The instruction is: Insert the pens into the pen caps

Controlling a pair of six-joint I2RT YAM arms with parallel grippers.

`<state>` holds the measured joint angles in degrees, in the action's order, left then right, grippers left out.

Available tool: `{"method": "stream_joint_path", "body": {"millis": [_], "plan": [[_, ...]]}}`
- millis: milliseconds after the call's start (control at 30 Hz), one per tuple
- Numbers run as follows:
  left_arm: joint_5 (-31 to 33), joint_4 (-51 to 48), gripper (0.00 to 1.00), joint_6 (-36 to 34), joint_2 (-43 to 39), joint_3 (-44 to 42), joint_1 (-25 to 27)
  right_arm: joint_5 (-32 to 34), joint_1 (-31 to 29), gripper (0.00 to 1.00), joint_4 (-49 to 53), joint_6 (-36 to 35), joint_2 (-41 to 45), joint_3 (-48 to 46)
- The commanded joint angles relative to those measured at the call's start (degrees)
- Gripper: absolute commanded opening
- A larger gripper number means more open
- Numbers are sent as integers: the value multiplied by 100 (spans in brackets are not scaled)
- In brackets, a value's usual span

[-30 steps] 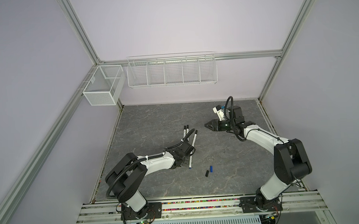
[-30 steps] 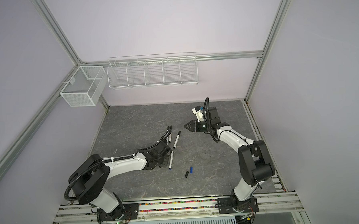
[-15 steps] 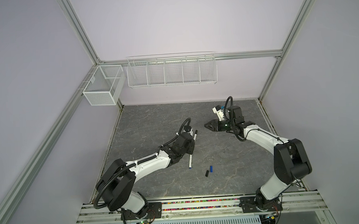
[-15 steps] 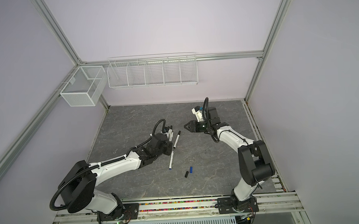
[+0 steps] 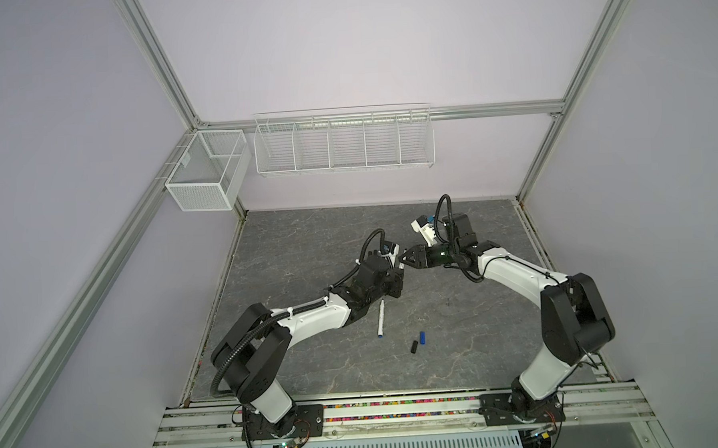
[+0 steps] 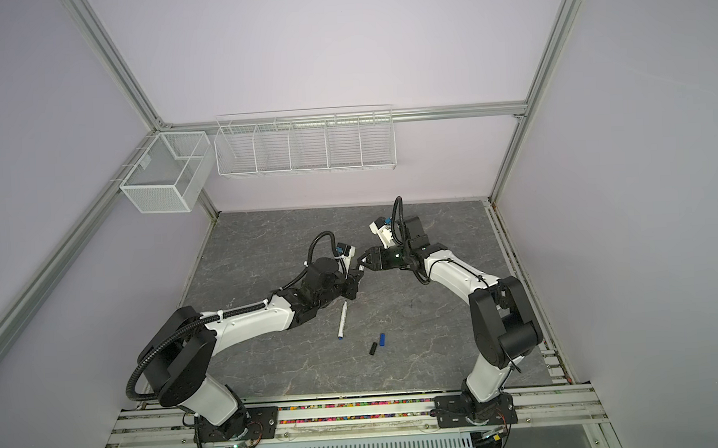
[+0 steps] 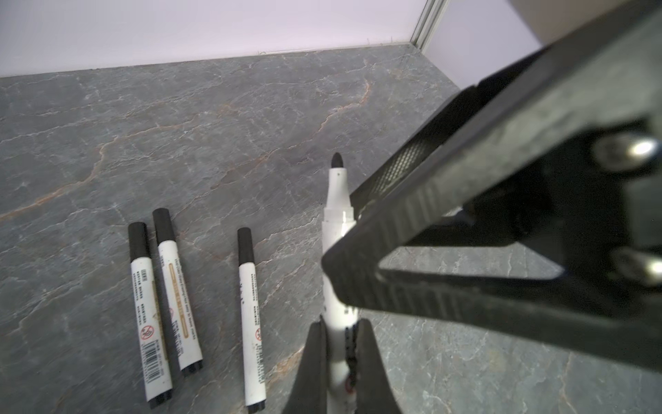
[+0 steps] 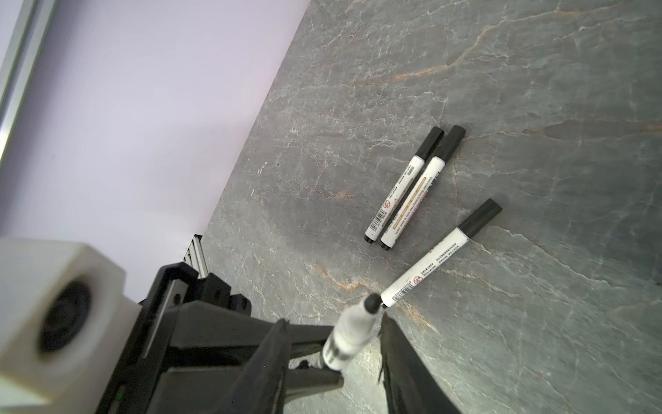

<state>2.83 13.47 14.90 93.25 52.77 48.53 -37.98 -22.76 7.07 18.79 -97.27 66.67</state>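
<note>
Passing a slim white marker pen with a bare black tip [image 7: 336,193] from one arm to the other, by the look of it. Rear of the barrel pinched tight in the left jaws, pen raised clear of the grey marbled tabletop [image 7: 215,125]. Tip end lying crosswise between the right jaws, parted and straddling the barrel, not visibly clamped on it. No cap in either set of jaws. Next, probably: closing the right jaws squarely on the barrel before loosening the left, then lining the tip up with the mouth of the short black plastic cap [image 5: 414,347], lying on the tabletop towards the front, just beside the short blue plastic cap [image 5: 423,337]. Calls for a straight push along the pen's axis, given the risk of a small loose cap rolling or skidding. Counting five pens in all: three white pens with black caps fitted [image 7: 252,319] lying close together on the tabletop, the held one, and one white pen with a bare blue tip [image 5: 380,319] lying near the two loose caps. Five caps: three fitted, two loose.
</note>
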Motion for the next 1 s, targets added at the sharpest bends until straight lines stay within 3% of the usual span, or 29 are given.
{"method": "stream_joint_path", "body": {"millis": [0,167,400,667,800,967], "plan": [[-152,217,0,33,-17,38,-12,140,-9,45,164,-193,-47,48],[-287,207,0,-22,28,65,-11,286,-8,40,78,-112,-72,26],[-581,164,0,-107,164,198,-11,250,-6,24,-196,85,-133,-6],[-437,164,1,-40,209,207,-17,96,-11,10,-311,70,-82,-83],[-414,101,26,-14,284,279,-14,46,-13,9,-312,12,-30,-102],[-410,17,30,-17,365,359,-17,-74,-17,8,-320,-6,24,-104]]}}
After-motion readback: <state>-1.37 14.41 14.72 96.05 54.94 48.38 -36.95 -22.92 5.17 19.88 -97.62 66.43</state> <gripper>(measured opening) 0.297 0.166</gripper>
